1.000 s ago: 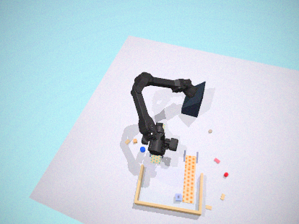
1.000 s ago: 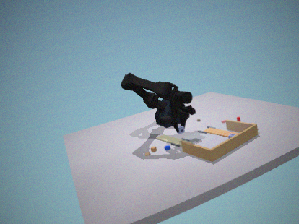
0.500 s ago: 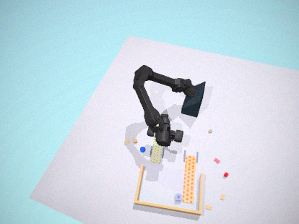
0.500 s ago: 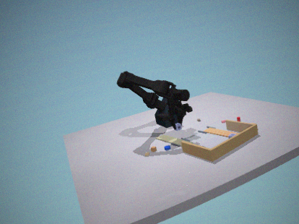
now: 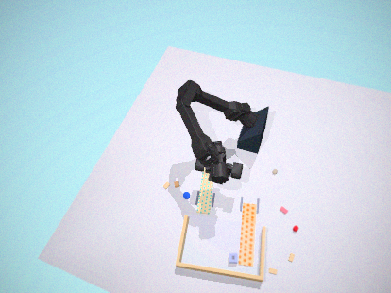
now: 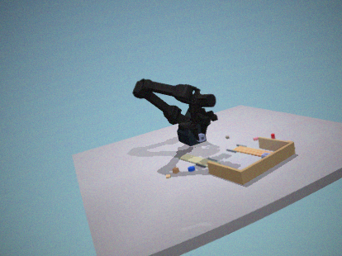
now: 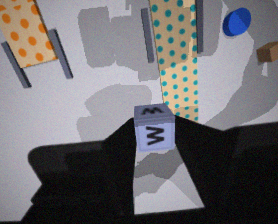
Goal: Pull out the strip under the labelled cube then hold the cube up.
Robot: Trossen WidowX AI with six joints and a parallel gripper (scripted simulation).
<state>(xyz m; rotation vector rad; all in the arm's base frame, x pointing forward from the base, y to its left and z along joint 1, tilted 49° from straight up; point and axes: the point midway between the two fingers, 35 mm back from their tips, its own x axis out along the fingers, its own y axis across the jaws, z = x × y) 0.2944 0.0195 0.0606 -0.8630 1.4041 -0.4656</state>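
Observation:
The labelled cube (image 7: 155, 136) (image 6: 201, 138), pale lavender with a black W on two faces, is between the fingertips of my gripper (image 7: 151, 120) (image 6: 201, 137). The gripper is shut on it and holds it raised above the table. The arm hides the cube in the top view. The teal-dotted strip (image 5: 205, 196) (image 6: 191, 159) (image 7: 181, 82) lies outside the wooden frame, partly between two dark rails, with nothing seen resting on its visible part. The orange-dotted strip (image 5: 247, 234) (image 6: 249, 150) (image 7: 26, 32) lies mostly inside the frame.
The three-sided wooden frame (image 5: 219, 271) (image 6: 268, 163) opens towards the robot. Another lavender cube (image 5: 233, 258) (image 6: 265, 155) stands beside the orange-dotted strip. A blue piece (image 5: 186, 196) (image 6: 191, 168) (image 7: 236, 22) and a brown block (image 5: 177, 184) (image 6: 176, 170) (image 7: 268, 52) lie beside the teal-dotted strip.

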